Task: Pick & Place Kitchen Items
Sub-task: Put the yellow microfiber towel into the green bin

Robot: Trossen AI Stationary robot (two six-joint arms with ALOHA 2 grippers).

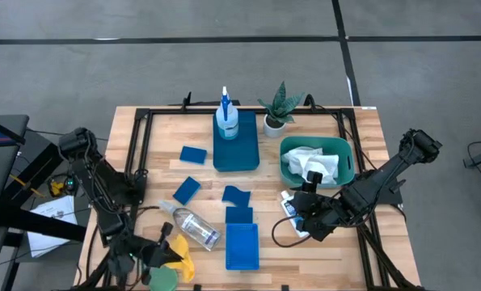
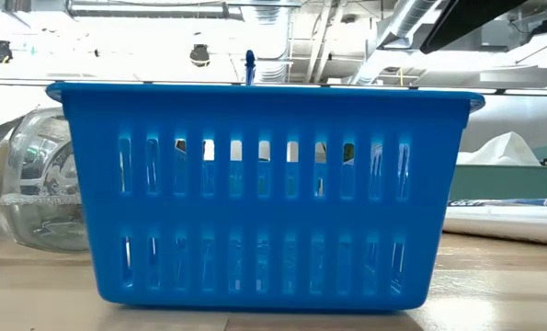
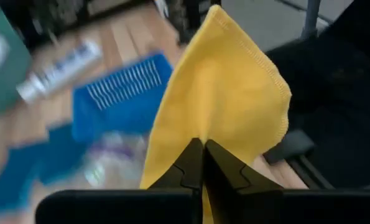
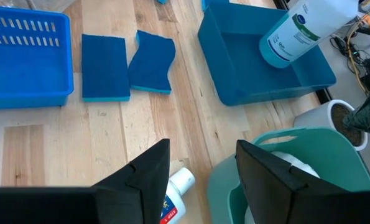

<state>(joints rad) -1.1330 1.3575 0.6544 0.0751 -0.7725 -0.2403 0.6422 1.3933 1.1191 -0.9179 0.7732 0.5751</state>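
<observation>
At the near left corner of the table, my left gripper [image 3: 203,163] is pinched tight on the yellow cloth [image 3: 225,99]. I'd lift it clear before swinging toward the slotted blue basket [image 1: 242,246]. My right gripper [image 4: 200,168], fingers spread, hangs over the white blue-labelled bottle [image 4: 175,193].

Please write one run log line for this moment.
left hand: shut on yellow cloth | right hand: open above white bottle
</observation>
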